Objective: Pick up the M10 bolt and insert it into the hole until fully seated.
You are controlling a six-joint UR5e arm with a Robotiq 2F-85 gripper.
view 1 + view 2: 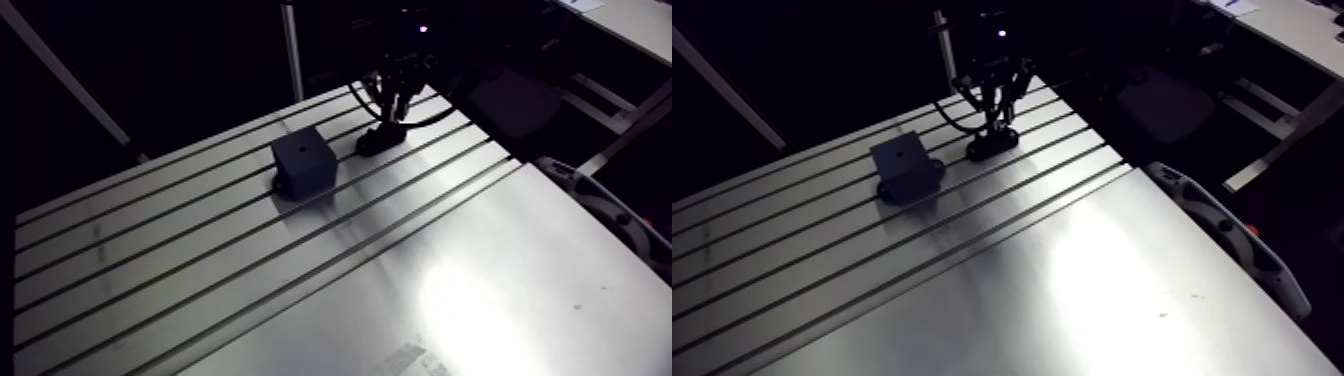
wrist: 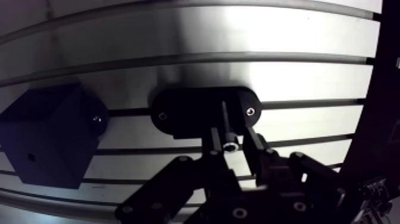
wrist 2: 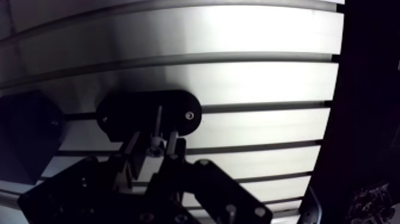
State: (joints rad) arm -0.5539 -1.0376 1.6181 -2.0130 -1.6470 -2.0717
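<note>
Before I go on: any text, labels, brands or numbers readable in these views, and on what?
None can be read.
Block: plain dark faces, no marking.
Holder: only screw heads, no label.
Bolt: head stamp, if any, too small to read.
Gripper: no brand visible, too dark.
Table: bare metal and glare, no print.

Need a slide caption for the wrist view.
Gripper at the bolt, above a black oval holder; black block with a hole beside the holder.
</note>
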